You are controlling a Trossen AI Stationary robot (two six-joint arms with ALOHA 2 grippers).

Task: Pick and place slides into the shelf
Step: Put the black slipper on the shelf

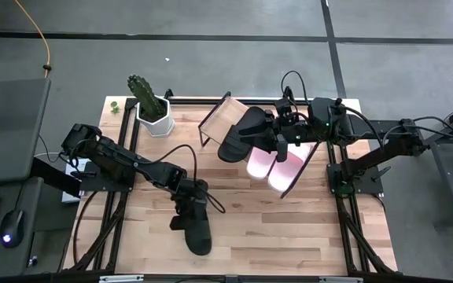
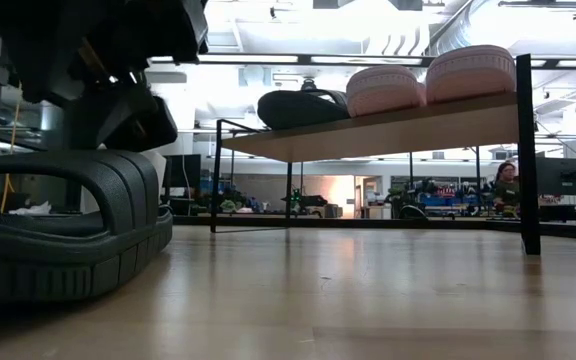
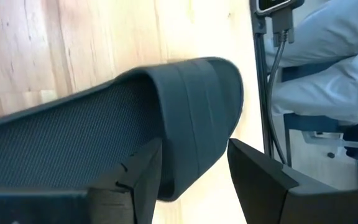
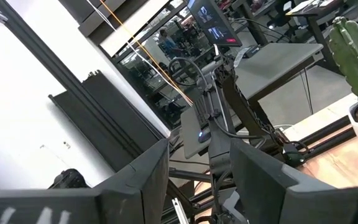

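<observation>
A: Where are the arms, taking the shelf (image 1: 226, 116) as the mark?

B: The left gripper (image 1: 189, 206) is a little above the table (image 1: 289, 228), well in front of the shelf, its fingers (image 3: 143, 180) parted above a black slide's (image 1: 197, 228) strap without pinching it. The right gripper (image 1: 278, 134) reaches across the shelf over the other black slide (image 1: 238, 137); its grip cannot be told.

A: What else is around?

B: Two pink slides (image 1: 278, 167) lie on the shelf beside that black one. A potted cactus (image 1: 149, 102) stands just beside the shelf's other end.
</observation>
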